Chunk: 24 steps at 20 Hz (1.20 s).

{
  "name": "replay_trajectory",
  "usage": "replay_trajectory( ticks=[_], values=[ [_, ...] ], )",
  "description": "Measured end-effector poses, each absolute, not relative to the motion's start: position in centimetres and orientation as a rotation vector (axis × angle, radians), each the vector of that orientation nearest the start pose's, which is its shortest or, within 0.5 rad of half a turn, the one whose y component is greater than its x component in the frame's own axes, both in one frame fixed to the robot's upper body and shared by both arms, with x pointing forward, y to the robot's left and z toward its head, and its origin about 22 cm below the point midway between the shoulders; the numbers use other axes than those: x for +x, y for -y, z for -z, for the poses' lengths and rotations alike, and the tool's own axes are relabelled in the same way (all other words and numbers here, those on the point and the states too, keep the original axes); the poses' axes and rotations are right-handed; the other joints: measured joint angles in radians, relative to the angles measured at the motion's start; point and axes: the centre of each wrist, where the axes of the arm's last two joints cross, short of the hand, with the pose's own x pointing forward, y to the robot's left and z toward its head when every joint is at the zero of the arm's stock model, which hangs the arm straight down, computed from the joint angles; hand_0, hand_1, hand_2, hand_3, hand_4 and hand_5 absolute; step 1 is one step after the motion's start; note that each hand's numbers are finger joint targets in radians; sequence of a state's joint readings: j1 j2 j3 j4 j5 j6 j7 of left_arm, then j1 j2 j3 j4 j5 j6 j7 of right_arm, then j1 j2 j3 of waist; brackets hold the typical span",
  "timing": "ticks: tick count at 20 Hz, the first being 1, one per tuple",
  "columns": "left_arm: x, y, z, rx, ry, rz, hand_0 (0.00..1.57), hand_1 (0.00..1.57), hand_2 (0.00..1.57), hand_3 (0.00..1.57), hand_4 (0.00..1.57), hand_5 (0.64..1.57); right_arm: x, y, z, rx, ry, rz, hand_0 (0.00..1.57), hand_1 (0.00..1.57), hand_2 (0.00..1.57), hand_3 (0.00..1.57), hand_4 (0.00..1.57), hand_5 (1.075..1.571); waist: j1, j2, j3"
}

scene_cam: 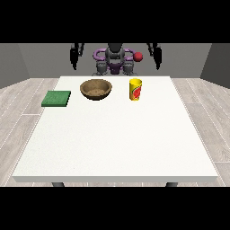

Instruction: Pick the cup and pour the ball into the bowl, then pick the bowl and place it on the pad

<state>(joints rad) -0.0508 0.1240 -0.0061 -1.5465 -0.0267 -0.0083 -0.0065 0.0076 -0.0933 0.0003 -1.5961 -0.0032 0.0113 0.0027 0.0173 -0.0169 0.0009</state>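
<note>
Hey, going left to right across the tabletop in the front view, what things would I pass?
Green pad → wooden bowl → yellow cup, all standing apart along the far side of the white table.

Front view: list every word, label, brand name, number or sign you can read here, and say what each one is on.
No text can be read anywhere in this view.
Yellow cup: it has a red and green design on its side, too small to tell whether it holds any lettering.
Brown bowl, green pad and white table: no markings show.
</note>
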Motion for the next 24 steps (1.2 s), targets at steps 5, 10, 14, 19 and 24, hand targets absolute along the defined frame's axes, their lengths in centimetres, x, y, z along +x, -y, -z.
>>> replay_trajectory(
  ticks=[5,10,14,19,24],
  values=[
    [25.7,-25.5,-3.0,0.103,1.612,0.159,0.00,0.00,0.00,0.00,0.00,1.557,24.1,25.6,-2.6,-0.083,1.596,-0.093,0.00,0.00,0.00,0.00,0.00,1.569,-0.004,-0.156,-0.0019],
    [26.8,-25.9,-5.9,0.028,1.638,0.021,0.00,0.00,0.00,0.00,0.00,1.554,23.7,29.8,-3.9,-0.049,1.584,-0.054,0.00,0.00,0.00,0.00,0.00,1.570,-0.030,-0.185,-0.0012],
    [26.3,-27.8,-6.4,0.009,1.675,-0.037,0.00,0.00,0.00,0.00,0.00,1.544,22.9,32.2,-4.7,-0.017,1.618,-0.038,0.00,0.00,0.00,0.00,0.00,1.570,-0.042,-0.141,-0.0011],
    [27.1,-28.5,-7.0,0.014,1.765,-0.054,0.00,0.00,0.00,0.00,0.00,1.539,23.5,32.8,-4.9,0.000,1.690,-0.032,0.00,0.00,0.00,0.00,0.00,1.569,-0.049,-0.046,-0.0009],
    [28.6,-29.2,-5.9,0.034,1.855,-0.060,0.00,0.00,0.00,0.00,0.00,1.527,24.9,32.3,-5.6,0.027,1.768,-0.050,0.00,0.00,0.00,0.00,0.00,1.570,-0.069,0.060,-0.0012]
  ],
)
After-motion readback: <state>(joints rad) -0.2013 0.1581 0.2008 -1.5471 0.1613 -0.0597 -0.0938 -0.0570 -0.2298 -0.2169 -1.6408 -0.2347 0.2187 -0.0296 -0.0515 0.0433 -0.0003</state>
